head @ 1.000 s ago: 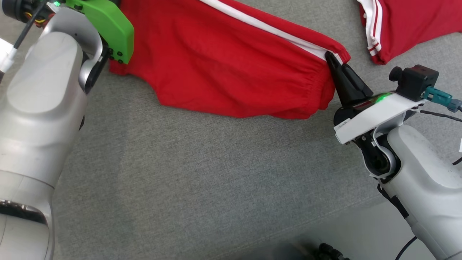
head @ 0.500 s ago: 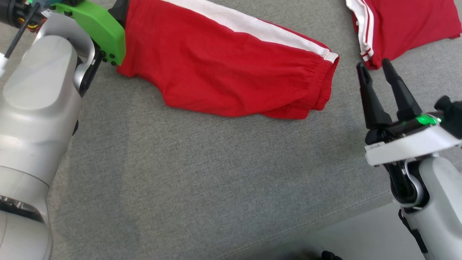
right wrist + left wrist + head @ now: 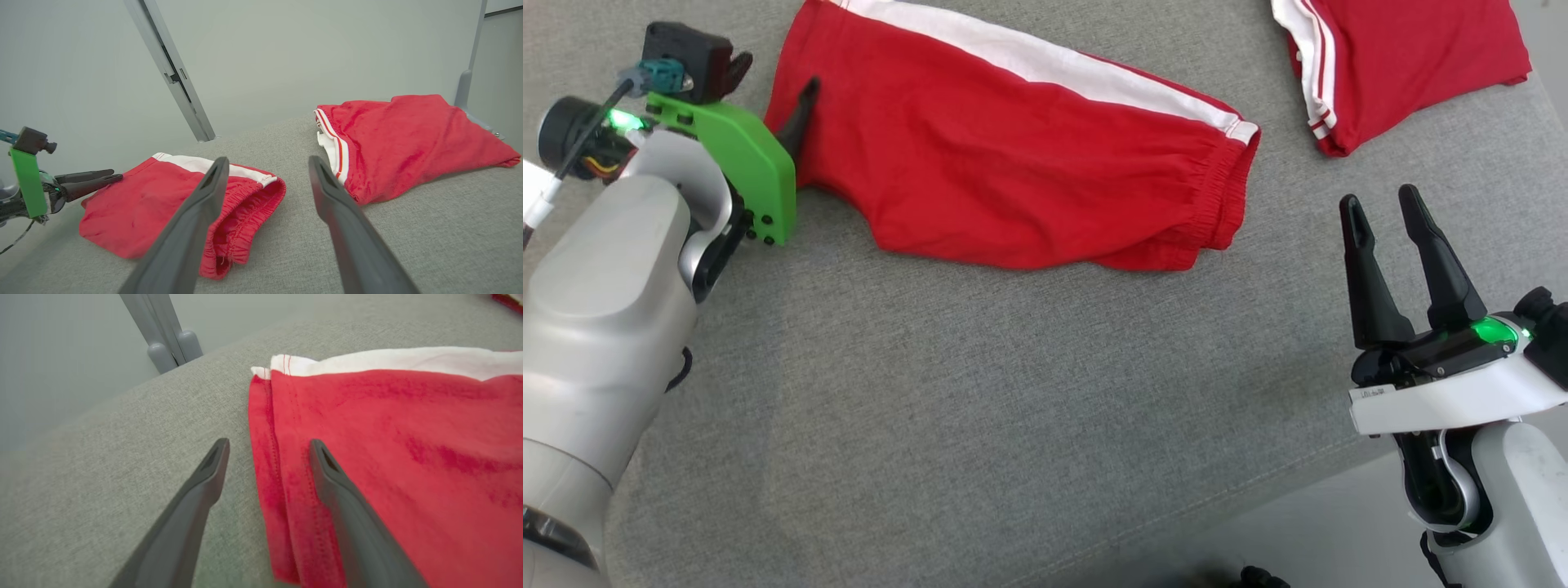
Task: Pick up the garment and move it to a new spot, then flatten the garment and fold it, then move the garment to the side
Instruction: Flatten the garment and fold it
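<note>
Garment (image 3: 1029, 155), red with white stripe, lies near our worktop's (image 3: 1013, 392) far edge; our left gripper (image 3: 269, 444), fingers apart, straddles its hem, our right gripper (image 3: 1379, 196), also spread, well clear.

Looks like a bare robot test lab: a grey fabric-covered worktop (image 3: 1013, 408), with metal frame posts (image 3: 171, 73) and a plain pale wall (image 3: 286, 49) behind it.

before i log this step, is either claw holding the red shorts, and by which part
Nothing is held. The left claw is open over the hem edge of the red shorts; the right claw is open, clear of their waistband.
</note>
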